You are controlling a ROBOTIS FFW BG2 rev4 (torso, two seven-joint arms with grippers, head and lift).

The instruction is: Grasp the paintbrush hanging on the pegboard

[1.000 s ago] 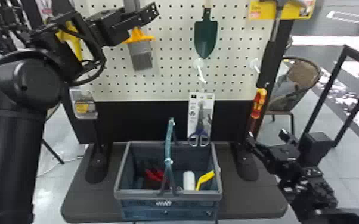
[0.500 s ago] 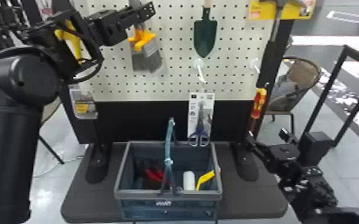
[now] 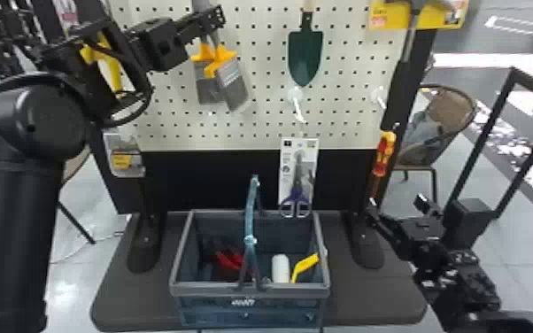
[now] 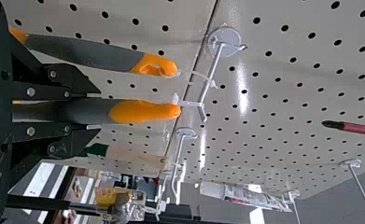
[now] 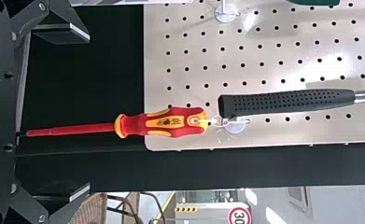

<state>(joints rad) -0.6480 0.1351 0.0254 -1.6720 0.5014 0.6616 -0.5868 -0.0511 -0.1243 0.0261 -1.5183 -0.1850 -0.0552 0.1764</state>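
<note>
Left gripper is clamping the grey handle of the paintbrush near the top of the white pegboard. The brush is hanging tilted just beside a second brush, and its orange end is lying right at a white hook. Right gripper is hanging low off the right end of the black table with its fingers spread wide. Print is showing on a yellow card atop the board, a scissors pack and a yellow tag, all too small to read. A blue basket is sitting on the table, with a chair behind.
</note>
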